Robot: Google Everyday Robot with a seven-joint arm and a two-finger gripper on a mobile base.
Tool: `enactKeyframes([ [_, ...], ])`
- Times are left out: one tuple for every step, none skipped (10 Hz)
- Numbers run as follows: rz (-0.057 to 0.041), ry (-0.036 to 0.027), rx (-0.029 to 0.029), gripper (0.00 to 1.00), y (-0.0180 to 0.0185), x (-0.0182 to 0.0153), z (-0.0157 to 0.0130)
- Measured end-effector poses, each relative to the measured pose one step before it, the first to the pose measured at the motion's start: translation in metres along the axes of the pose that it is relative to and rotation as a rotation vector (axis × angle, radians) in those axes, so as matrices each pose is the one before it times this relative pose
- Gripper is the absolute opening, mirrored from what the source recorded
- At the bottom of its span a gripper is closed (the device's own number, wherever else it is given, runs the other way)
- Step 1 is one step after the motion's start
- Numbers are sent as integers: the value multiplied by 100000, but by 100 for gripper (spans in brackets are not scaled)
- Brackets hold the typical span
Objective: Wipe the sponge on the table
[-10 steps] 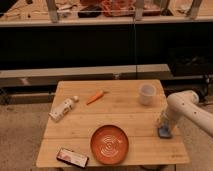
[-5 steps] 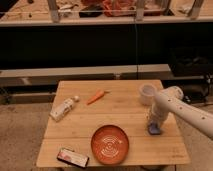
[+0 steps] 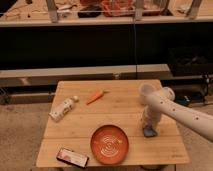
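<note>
Directly under the gripper [image 3: 148, 126], camera view: a small blue rectangular sponge [image 3: 149, 132] lies flat on the light wooden plank tabletop [image 3: 115, 116]. The white arm's gripper is shut. Risk: a round orange plate [image 3: 109, 144] sits near the gripper's left, and a longer leftward stroke would knock it. Compared with half a second ago, gripper and sponge have shifted slightly left, toward the plate.

On the table [image 3: 125, 107], a bottle [image 3: 64, 108] lies left, a carrot [image 3: 95, 97] behind and right of it, a cup [image 3: 146, 91] at the right rear. A plate [image 3: 109, 144] sits front centre, a flat device [image 3: 72, 157] to its left. Right of the plate, the gripper [image 3: 148, 124] is just above the sponge [image 3: 150, 132].
</note>
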Motion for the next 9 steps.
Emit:
enactKeyframes([
  [-2978,135,657,0,-1263,-1013,-98],
  [-4817,-379,-780,0,-980,-1918,-192],
  [-2693,-80,-123,0,-438,-1269,-90],
  [-1968,-114,-31,0,-148,-1352,-73],
  [-617,-158,-81,0,420,-1373,-21],
  [566,-454,39,0,786,-1431,104],
  [1088,-274,216,0,646,-768,116],
  [1878,-704,448,0,852,-826,184],
  [4455,-691,428,0,1906,-1006,314],
])
